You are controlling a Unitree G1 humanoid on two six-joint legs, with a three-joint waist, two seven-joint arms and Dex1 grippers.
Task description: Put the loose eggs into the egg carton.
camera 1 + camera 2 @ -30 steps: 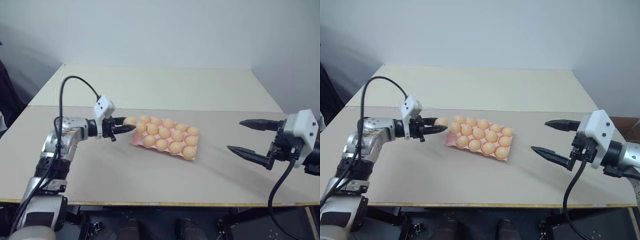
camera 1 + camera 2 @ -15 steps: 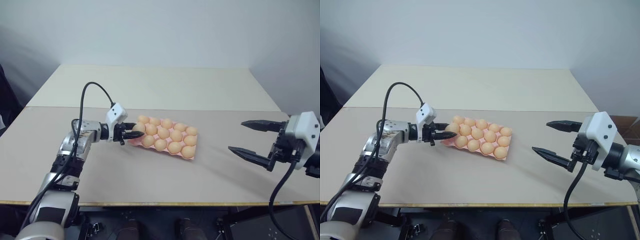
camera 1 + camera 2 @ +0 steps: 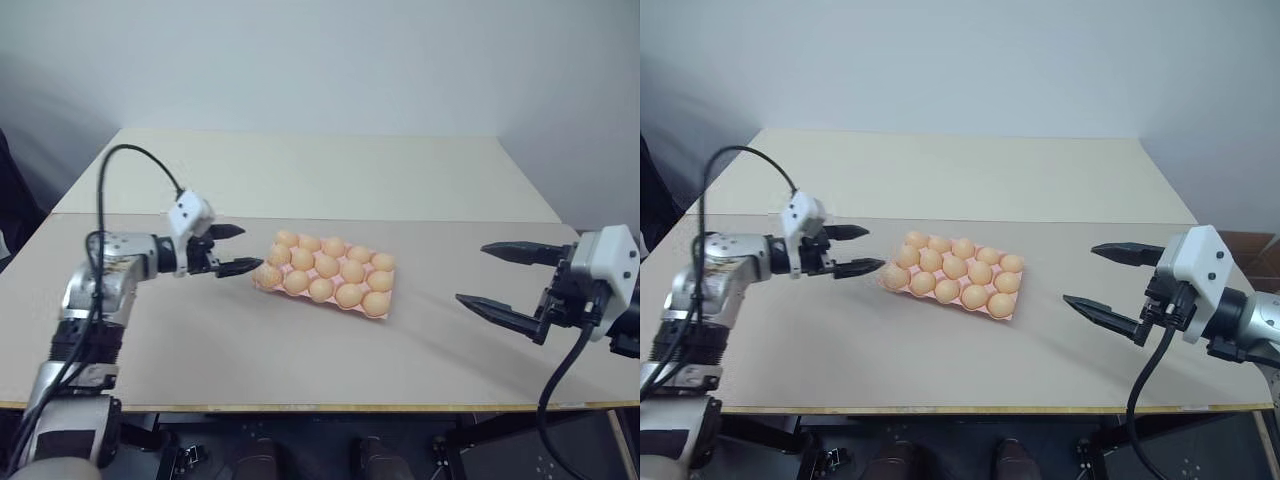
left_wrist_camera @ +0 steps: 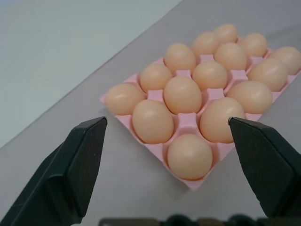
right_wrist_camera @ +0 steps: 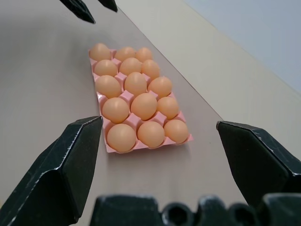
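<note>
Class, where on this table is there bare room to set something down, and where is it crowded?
Bare: the table behind the carton, the front strip before it, and the stretch between it and the right gripper. Crowded: the carton, full of eggs, with the open left gripper beside it.

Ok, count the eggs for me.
15, all seated in the egg carton: three rows of five eggs, every cup filled. None lies loose on the table.
</note>
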